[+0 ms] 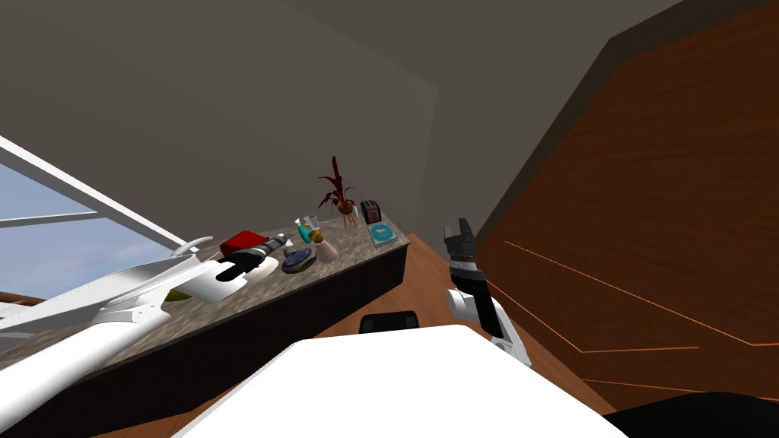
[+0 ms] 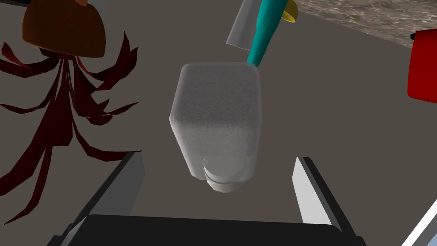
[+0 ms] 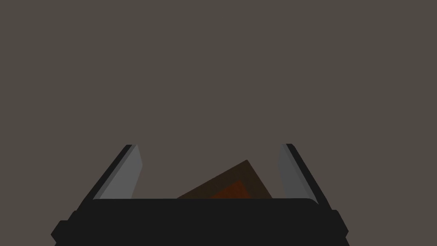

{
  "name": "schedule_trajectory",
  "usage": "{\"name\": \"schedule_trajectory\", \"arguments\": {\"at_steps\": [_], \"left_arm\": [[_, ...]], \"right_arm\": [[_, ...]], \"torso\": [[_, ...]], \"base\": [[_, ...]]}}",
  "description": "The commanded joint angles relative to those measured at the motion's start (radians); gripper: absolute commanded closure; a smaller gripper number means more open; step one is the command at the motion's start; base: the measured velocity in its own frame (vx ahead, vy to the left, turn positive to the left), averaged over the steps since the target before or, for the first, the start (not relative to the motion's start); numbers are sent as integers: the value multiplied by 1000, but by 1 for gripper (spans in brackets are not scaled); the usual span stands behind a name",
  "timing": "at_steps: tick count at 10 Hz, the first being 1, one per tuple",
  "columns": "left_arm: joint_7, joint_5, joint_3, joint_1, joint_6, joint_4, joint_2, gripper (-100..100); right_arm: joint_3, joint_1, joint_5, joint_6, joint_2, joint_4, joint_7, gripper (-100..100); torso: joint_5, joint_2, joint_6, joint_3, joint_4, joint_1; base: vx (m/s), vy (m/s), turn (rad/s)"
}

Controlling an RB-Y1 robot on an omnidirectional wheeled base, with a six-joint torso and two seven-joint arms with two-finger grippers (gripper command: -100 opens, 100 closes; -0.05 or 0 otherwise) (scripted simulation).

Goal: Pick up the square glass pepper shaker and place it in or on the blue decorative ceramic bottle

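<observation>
Nothing is being gripped yet: the square frosted glass pepper shaker (image 2: 215, 119) is being straddled by released left jaws, placement pending.

Left hand (image 2: 218, 158) reaches forward on a stretched arm, fingers apart; right hand (image 1: 461, 228) points up, likewise spread.

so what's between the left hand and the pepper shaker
Nothing: the left wrist view shows bare gaps between the pepper shaker and the left hand's open fingers.
</observation>
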Motion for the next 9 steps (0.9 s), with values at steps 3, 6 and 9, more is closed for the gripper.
{"name": "schedule_trajectory", "arguments": {"at_steps": [3, 6, 9], "left_arm": [[0, 0, 0, 0, 0, 0, 0, 0], [37, 51, 14, 24, -1, 19, 83, -100], [65, 89, 25, 43, -1, 34, 145, -100]], "right_arm": [[0, 0, 0, 0, 0, 0, 0, 0], [0, 0, 0, 0, 0, 0, 0, 0], [0, 0, 0, 0, 0, 0, 0, 0]], "torso": [[0, 0, 0, 0, 0, 0], [-1, 3, 0, 2, 1, -2], [-1, 4, 0, 3, 1, -2]], "base": [[0, 0, 0], [-45, -18, -104], [-55, -20, -82]]}}
